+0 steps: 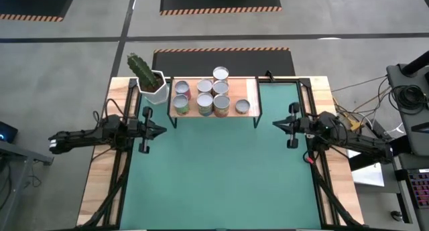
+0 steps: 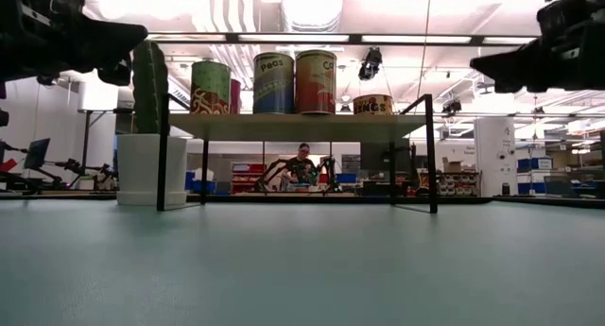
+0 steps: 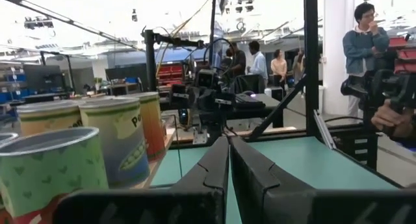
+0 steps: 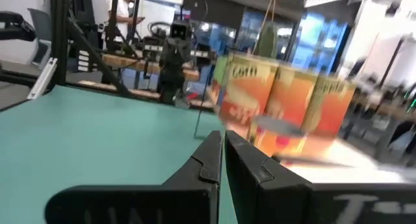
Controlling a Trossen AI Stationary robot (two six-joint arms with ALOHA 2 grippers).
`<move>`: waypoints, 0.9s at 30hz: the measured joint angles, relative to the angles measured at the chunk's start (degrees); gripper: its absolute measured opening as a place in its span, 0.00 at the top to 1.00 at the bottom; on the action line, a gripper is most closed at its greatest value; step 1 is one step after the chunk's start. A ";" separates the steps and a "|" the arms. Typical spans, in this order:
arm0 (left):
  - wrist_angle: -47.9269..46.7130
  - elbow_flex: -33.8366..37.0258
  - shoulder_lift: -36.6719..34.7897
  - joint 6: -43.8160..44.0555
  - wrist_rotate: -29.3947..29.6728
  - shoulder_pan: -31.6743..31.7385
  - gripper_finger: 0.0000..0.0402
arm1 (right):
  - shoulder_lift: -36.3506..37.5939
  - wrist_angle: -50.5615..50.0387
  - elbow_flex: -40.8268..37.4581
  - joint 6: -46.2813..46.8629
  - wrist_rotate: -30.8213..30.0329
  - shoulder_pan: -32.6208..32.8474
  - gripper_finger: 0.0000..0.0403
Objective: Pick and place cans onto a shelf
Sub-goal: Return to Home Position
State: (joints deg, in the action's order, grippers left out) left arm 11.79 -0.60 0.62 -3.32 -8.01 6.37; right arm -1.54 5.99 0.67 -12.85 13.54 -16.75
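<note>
cans: 8, all on shelf | left pincer: clenched, empty | right pincer: clenched, empty

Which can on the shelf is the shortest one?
The squat yellow-labelled tin at the right end of the light-wood shelf. Its top sits well below the tall cans beside it, and from above it stands alone.
</note>
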 joint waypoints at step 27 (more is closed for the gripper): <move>-0.26 0.00 0.51 0.03 -0.03 0.01 1.00 | -1.16 -4.05 0.57 3.88 -0.08 -0.02 0.98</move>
State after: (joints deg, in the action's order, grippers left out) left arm 11.53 -0.60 1.13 -3.29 -8.04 6.38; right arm -2.70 1.93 1.23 -8.96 13.46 -16.77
